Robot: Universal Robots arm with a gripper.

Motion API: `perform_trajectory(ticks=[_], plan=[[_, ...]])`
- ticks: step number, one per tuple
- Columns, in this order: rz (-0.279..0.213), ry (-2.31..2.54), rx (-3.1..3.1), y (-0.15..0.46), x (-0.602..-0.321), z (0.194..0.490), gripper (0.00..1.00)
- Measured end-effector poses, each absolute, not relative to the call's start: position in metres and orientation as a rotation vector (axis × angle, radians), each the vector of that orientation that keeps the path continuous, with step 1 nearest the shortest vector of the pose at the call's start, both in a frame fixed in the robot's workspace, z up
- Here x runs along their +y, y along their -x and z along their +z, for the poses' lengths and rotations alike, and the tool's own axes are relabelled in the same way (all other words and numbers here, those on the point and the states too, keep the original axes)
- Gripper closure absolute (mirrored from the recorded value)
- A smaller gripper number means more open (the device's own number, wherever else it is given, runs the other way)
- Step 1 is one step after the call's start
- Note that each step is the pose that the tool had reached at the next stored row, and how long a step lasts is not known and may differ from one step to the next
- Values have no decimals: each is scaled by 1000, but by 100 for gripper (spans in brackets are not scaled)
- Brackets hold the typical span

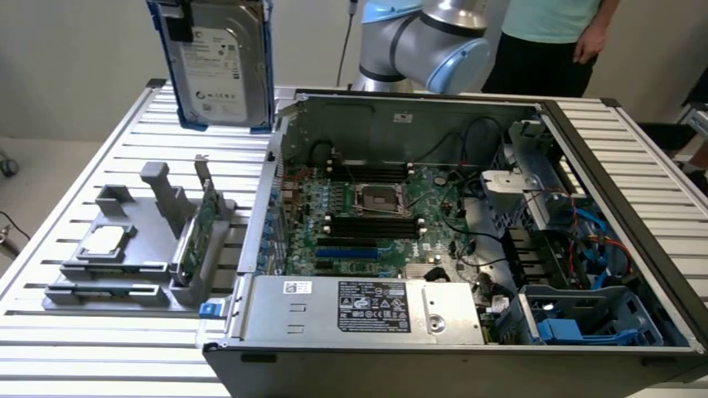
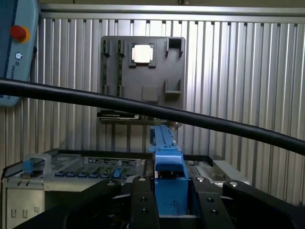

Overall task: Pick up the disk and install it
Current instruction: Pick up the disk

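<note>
The flat silver-grey hard drive in its blue plastic carrier, the disk (image 1: pixel 221 66), hangs upright in the air. It is high over the slatted metal table (image 1: pixel 99 356), just to the exterior view's left of the open black computer case (image 1: pixel 619 166). The exterior view gives its broad face with the white label turned toward the camera.

The wrist view gives the grip instead. There the disk (image 2: pixel 164 143) is seen edge-on as a narrow blue strip, and the gripper (image 2: pixel 169 186) is clamped on it, one black finger (image 2: pixel 143 200) pressed against each side.

The wrist view also takes in a thick black cable (image 2: pixel 95 100) crossing the picture and a blue teach pendant with a red button (image 2: pixel 14 43).

On the table, the grey plastic parts holder (image 1: pixel 122 257) carries a small square silver chip (image 1: pixel 105 240) and a thin green circuit card (image 1: pixel 205 228) standing on edge. The exterior view adds the pale blue and silver robot arm (image 1: pixel 432 37) and a person in a green shirt (image 1: pixel 553 25) behind the case.
</note>
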State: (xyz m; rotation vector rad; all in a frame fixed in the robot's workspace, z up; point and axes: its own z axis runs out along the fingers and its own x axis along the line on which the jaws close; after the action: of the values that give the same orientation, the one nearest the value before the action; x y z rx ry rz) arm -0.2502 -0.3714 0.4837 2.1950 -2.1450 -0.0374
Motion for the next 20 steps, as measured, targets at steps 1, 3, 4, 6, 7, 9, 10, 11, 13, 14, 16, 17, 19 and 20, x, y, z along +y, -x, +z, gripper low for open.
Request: perform_trajectory(ticks=[1, 3, 4, 6, 7, 9, 10, 11, 13, 14, 16, 17, 19, 20], plan=[[-38, -2195, -2145, 246, -373, 485, 68], [-38, -2195, -2145, 236, -376, 487, 68], [-38, -2195, -2145, 232, -377, 489, 68], [-38, -2195, -2145, 223, -380, 492, 68], [-39, -2195, -2145, 219, -381, 493, 68], [-40, -2196, -2145, 211, -384, 496, 68], [-40, -2197, -2145, 208, -386, 497, 68], [-41, -2197, -2146, 205, -387, 498, 68], [-43, -2199, -2147, 198, -390, 499, 68], [-43, -2200, -2147, 195, -391, 500, 68], [-43, -2203, -2149, 189, -394, 500, 68], [-42, -2204, -2150, 186, -396, 501, 68], [-37, -2207, -2152, 181, -399, 501, 68], [-33, -2209, -2154, 179, -401, 501, 68]])
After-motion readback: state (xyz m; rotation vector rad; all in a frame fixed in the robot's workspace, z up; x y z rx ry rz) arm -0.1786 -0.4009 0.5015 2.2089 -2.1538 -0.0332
